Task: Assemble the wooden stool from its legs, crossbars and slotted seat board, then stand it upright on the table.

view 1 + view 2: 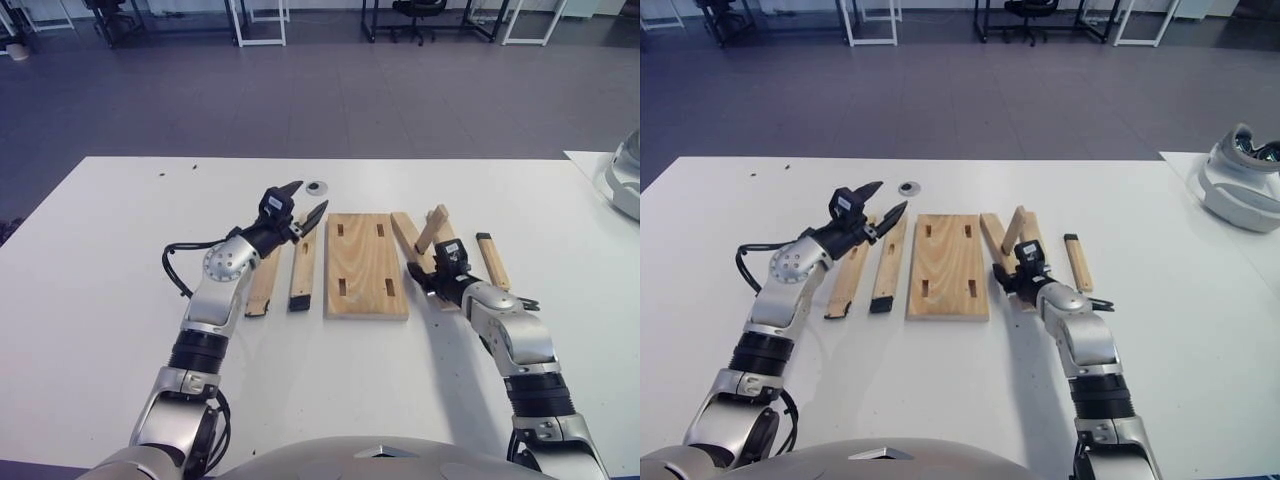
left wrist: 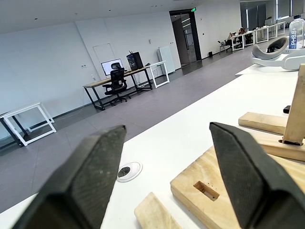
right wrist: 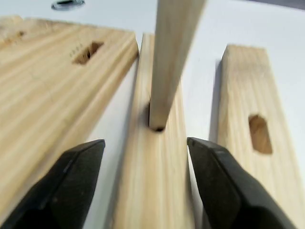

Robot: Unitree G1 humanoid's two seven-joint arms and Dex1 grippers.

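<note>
R gripper (image 3: 145,145) wide open, straddling a leg (image 3: 157,191) w/ a crossbar (image 3: 174,57) tilted in its slot, just right of seat board (image 1: 365,265). L gripper (image 1: 310,196) wide too, above left-hand legs (image 1: 303,265). Step: prob. leg-crossbar joining; next needs gripping leg w/o unseating crossbar.

Small round disc (image 1: 318,187) (perhaps cable grommet); white headset (image 1: 1243,178) far right; office chair (image 2: 116,80) behind.

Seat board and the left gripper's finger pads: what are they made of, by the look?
Seat board: pale solid wood, seemingly raw or only lightly finished; grain lines and cut slots show.
Left gripper pads: black, matte, finely textured surface; likely rubber or moulded plastic, can't tell which.
</note>
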